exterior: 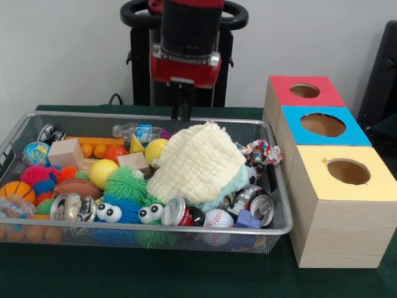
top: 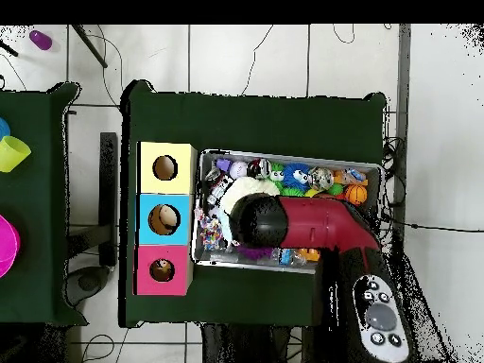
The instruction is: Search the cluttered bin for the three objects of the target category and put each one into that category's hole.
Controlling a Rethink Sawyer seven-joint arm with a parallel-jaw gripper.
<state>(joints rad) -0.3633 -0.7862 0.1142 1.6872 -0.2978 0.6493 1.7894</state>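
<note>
- Seemingly nothing is carried by the gripper [exterior: 181, 110], which hangs over the middle of the wire bin [exterior: 282, 218]; only a dark narrow tip is seen, so whether the fingers are spread or closed cannot be told.
- Just below that tip, a pale yellow cloth [exterior: 198, 164] is heaped over the right-middle of the bin, with a light blue cloth [exterior: 231, 185] showing under its right edge; whatever lies beneath them is hidden.
- Around the cloths the clutter is seen: crushed drink cans [exterior: 180, 213] at the near side, a baseball [exterior: 218, 218] beside them, spiky toys with googly eyes [exterior: 118, 208], a small football [exterior: 77, 187], a wooden block [exterior: 65, 153] and yellow balls [exterior: 102, 173] to the left.
- The target category is not named, so the three wanted objects cannot be singled out; they are judged to be in the bin.
- To the right of the bin three boxes stand in a row: the yellow-topped box [exterior: 338, 205] nearest, the blue-topped box [exterior: 319, 127] behind it, the red-topped box [exterior: 301, 93] farthest.
- In the overhead view something pale is glimpsed inside the blue and red holes, yet this is too small to be read as a delivered object.
- Progress is therefore judged as early: searching is in hand, and all three placements may remain to be done.
</note>
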